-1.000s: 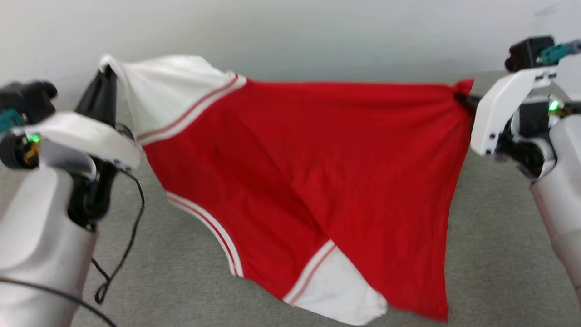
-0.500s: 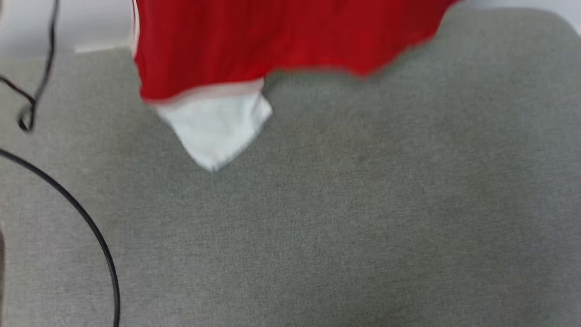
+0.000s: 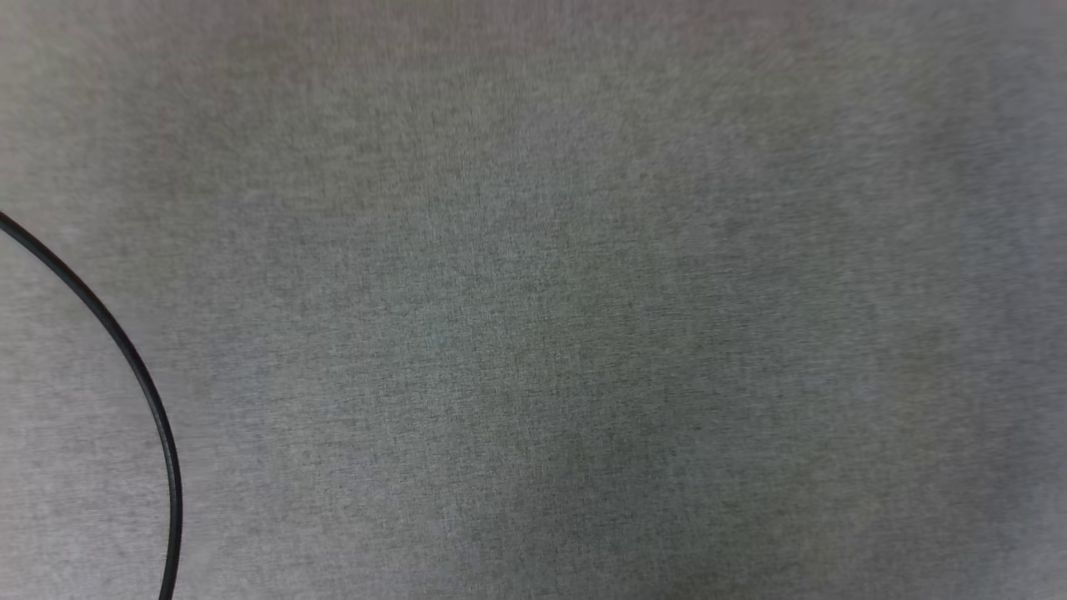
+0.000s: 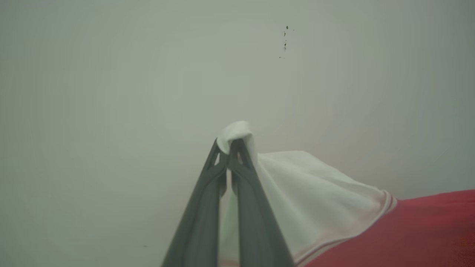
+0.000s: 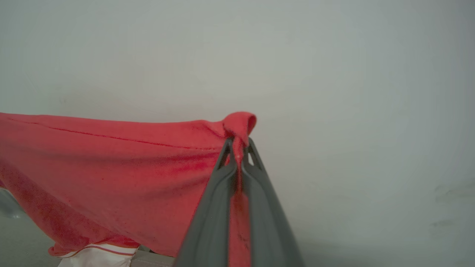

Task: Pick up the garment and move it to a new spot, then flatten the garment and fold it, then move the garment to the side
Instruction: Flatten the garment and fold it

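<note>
Grey woven surface [image 3: 533, 300] seen from the head view, with a thin black cable [image 3: 173, 500] curving down its left edge.

Left wrist view: the left gripper [image 4: 229, 146] has its two dark fingers pressed together on the tip of a white sleeve [image 4: 304, 189]. A small fold of the cloth pokes out above the fingertips. From this pinch the garment [image 4: 408, 230] runs to the right, passing a red-and-white striped trim into its red body. A pale wall [image 4: 111, 92] forms the background.

Right wrist view: red cloth spans in from the left edge, its top hem drawn taut, and gathers into a bunched red corner [image 5: 239, 124]. The right gripper [image 5: 237, 144] is clenched on this corner, with cloth trapped between the fingers. A second white sleeve [image 5: 100, 256] hangs low at the lower left. The garment is thus held by both grippers, hanging in front of the wall.
</note>
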Controlling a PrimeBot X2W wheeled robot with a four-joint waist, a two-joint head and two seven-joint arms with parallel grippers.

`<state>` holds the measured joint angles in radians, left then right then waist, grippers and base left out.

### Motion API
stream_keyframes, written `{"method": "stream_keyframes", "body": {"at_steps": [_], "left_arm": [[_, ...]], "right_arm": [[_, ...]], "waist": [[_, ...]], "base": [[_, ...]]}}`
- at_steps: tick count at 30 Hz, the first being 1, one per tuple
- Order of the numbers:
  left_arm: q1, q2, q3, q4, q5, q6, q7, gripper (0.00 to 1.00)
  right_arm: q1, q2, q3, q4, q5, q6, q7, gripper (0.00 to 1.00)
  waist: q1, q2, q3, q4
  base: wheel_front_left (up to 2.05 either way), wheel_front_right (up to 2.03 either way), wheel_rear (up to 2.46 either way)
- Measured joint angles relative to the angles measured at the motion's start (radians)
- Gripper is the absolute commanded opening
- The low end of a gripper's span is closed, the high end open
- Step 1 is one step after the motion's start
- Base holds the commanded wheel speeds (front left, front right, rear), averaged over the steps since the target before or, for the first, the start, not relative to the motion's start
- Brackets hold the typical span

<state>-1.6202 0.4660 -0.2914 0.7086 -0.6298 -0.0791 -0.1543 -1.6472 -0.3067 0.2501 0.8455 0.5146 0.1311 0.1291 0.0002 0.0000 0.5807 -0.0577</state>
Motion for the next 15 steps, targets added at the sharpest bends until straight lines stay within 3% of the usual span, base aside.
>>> {"method": "stream_keyframes", "body": {"at_steps": [6,15], "left_arm": [[0.038,-0.021,0.002,0.080,-0.037,-0.018,-0.029,0.00],[0.297,-0.016,0.003,0.118,-0.091,-0.044,-0.088,0.00]], "right_arm": [[0.020,0.017,0.062,0.065,0.032,0.000,-0.026,0.00],[0.257,0.028,0.202,0.082,0.124,0.000,-0.095,0.00]], "waist": [[0.0001,0.0000,0.065,0.010],[-0.0001,0.0000,-0.034,0.009]], "base": [[0.00,0.00,0.00],[0.00,0.00,0.00]]}}
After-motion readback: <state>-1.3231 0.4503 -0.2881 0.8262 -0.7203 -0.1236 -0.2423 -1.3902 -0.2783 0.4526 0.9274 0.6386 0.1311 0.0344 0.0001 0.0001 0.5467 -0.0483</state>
